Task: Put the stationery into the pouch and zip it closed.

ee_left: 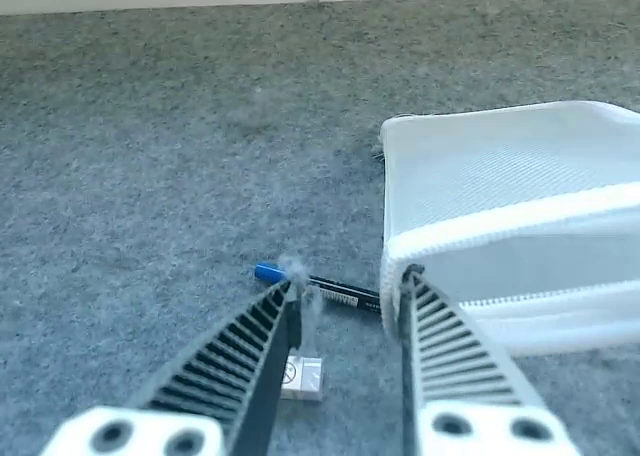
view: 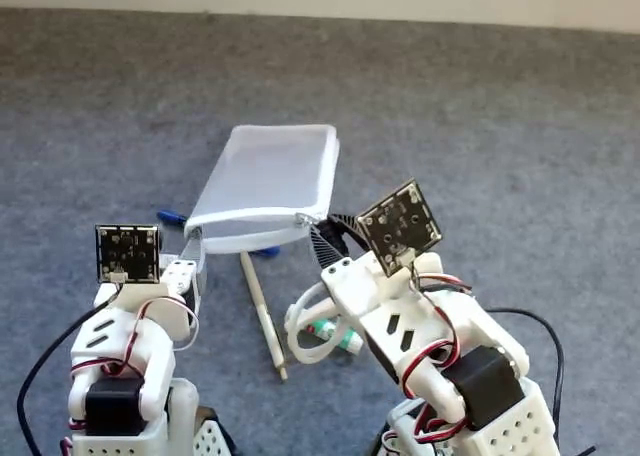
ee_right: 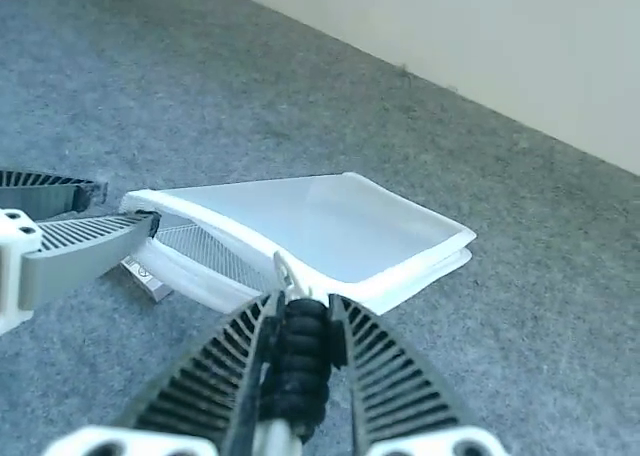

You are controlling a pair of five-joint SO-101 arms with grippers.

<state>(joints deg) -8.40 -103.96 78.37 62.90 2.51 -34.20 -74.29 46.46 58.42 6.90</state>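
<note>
- White pouch (view: 268, 176) is at the centre of the high view, mouth end held up off the mat and facing the arms; thin mesh, so it looks light and floppy and will likely slide on the grey mat (view: 480, 126) if pushed
- Best hold looks like the stiffer banded lip at a corner, or the little zip pull (ee_right: 284, 272), not the limp mesh
- Black ribbed zip pull is clamped in the right gripper (ee_right: 302, 304), at the corner of the mouth; stiff and light, and the ribbed sleeve should stop it slipping
- Left gripper (ee_left: 350, 281) has its jaws apart, one tip touching the pouch's near corner
- On the mat: a white pen (view: 262, 311) below the pouch, a blue-capped pen (ee_left: 335, 293) tucked under its edge, and a small eraser (ee_left: 300, 376) beside it, all light and easy to nudge away
</note>
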